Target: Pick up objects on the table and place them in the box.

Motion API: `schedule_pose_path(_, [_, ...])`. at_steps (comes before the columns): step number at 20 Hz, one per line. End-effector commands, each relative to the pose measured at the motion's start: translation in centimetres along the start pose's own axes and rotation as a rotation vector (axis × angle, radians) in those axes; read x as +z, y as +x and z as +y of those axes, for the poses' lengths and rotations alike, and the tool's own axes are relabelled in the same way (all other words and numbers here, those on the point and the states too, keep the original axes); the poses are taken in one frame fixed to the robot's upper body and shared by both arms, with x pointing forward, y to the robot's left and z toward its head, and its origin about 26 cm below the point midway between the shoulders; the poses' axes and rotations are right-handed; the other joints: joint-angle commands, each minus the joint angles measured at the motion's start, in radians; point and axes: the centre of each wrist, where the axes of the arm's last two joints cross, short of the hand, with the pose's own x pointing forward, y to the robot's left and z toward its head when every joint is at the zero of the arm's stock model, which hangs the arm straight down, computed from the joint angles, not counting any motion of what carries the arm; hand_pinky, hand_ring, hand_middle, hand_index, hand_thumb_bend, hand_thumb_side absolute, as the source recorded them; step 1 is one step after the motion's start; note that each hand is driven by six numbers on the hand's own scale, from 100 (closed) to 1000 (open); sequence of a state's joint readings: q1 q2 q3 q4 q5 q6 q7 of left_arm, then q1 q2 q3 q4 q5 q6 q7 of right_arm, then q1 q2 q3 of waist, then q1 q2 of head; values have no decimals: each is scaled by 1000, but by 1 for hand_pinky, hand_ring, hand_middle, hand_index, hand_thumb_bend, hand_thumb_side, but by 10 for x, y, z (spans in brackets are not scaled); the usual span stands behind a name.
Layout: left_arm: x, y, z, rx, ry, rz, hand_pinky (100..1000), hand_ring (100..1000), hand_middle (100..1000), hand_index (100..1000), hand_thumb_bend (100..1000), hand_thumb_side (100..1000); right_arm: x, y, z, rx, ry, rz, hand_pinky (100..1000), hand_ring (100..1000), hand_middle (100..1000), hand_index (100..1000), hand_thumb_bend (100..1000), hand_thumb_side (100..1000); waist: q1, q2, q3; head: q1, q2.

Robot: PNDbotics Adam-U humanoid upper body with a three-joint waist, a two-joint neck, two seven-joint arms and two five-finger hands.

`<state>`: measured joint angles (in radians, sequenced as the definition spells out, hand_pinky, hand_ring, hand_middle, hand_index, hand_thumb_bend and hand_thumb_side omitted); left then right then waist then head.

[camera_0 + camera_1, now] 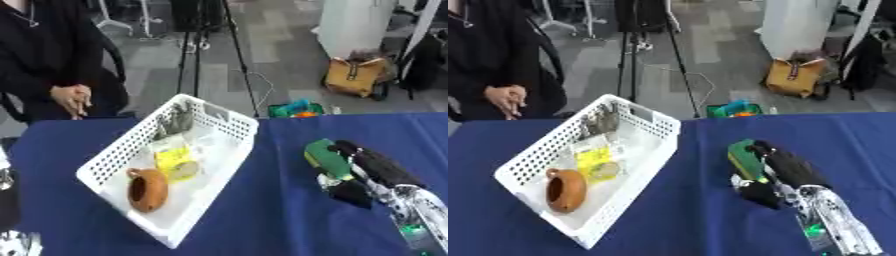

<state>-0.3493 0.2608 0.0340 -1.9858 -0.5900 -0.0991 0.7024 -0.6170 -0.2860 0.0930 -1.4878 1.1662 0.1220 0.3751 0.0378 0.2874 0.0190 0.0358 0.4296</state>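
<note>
A green block with a yellowish side is held just above the blue table, right of the basket. My right hand comes in from the lower right. Its black fingers run along the block's right side and its thumb curls at the block's near end, so the hand is closed on the block. The white mesh basket stands tilted at centre left. It holds a brown clay pot, a yellow packet and a clear silvery packet. A bit of my left hand shows at the lower left corner.
A person in black sits at the table's far left with hands clasped, off the table. A tripod, a tan bag and a green and orange item stand on the floor beyond the far edge.
</note>
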Motion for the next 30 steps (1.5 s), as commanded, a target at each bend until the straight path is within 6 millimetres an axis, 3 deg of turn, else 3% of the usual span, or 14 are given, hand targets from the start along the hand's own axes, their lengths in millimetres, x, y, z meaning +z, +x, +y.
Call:
schedule_pose_path(1, [-6,5,0,19,11,-23,762,688,820,763,100,972,-2,-6,-12,32,-38,2,920,977,1000,1000,190,888,0,-14,1,-4,-8])
schedule_pose_path(16, [-5,6,-1,27,14,-19,761,686,818,761,100,966,-5,-24,-25,133,-38,8,935,963,1000,1000,208,893,6,1,7,-26,-10])
schedule_pose_path(30, [-6,7,-3,42,17,-15,759,684,816,757,100,955,-16,-30,-23,39,5,-32,909,959,1000,1000,182,938,8,17,22,-43,-22])
